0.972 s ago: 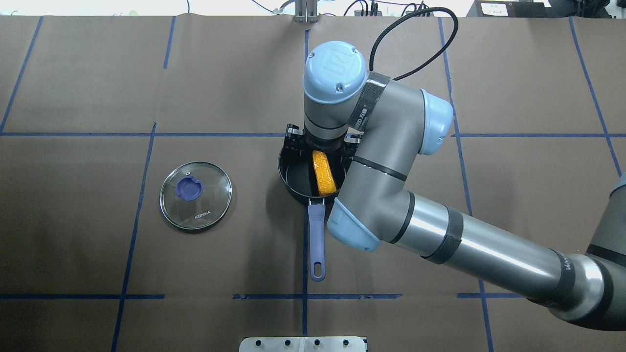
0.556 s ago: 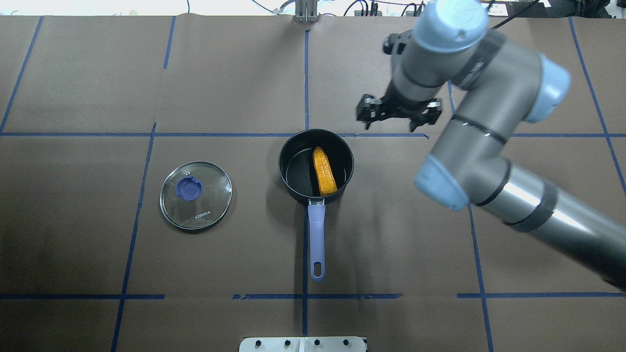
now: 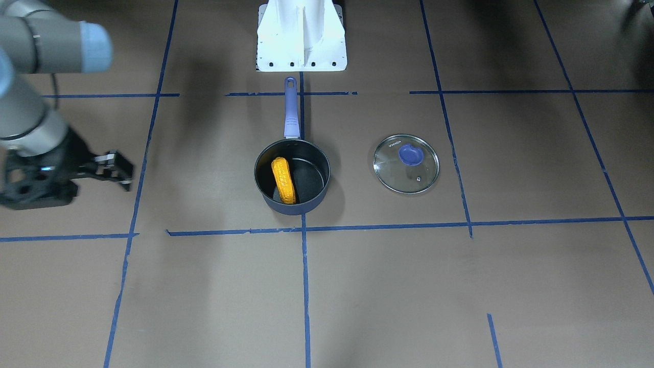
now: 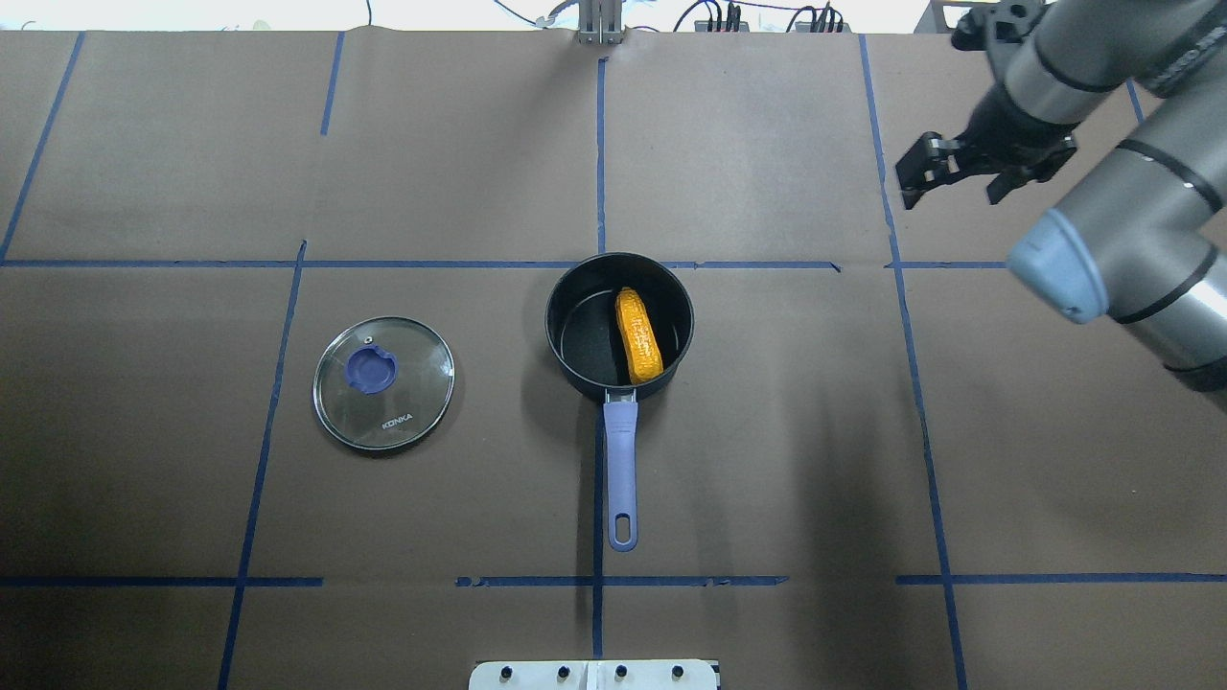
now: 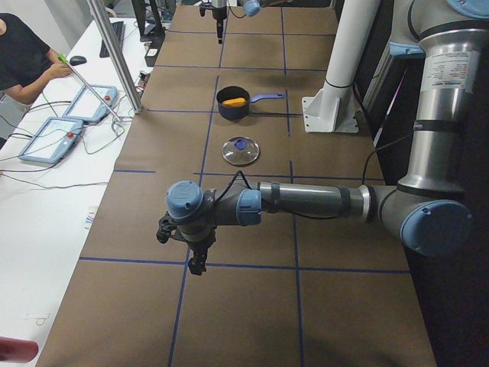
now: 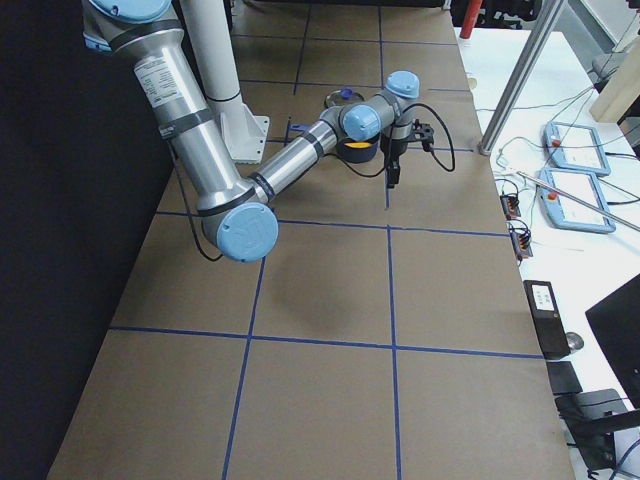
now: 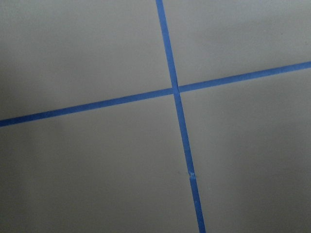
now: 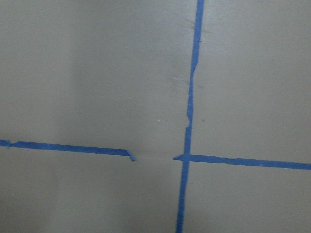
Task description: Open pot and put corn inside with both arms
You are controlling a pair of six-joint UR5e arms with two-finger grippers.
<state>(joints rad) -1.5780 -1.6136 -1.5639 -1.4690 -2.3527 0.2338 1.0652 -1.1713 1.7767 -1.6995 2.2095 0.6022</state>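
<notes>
**A:** The corn (image 4: 637, 335) lies inside the pot (image 4: 572, 335), slanted across the black floor with one end near the wall on the handle (image 4: 621, 470) side. The lid (image 4: 403, 388) sits flat on the table (image 4: 767, 479), well apart on the robot's left.

**B:** So the job looks finished?

**A:** I'd judge so: pot open, corn in. What remains is parking the arms cleanly.

**B:** Where's the right gripper (image 4: 951, 182)?

**A:** Over the far right of the table, well apart from the pot, fingers spread with nothing between them.

**B:** And the left gripper (image 5: 195, 260)?

**A:** Only the side view catches it, well above the table's left end, far from the pot and lid. Its fingers are apart. Its wrist view shows only tape lines (image 7: 175, 92).

**B:** Advice for the parking move?

**A:** Keep both arms on their own sides and above rim height. The long handle points back toward the robot, so an arm sweeping inward low could clip it and spin the pot. There's no need to go near the lid, since the task doesn't ask for closing.
</notes>
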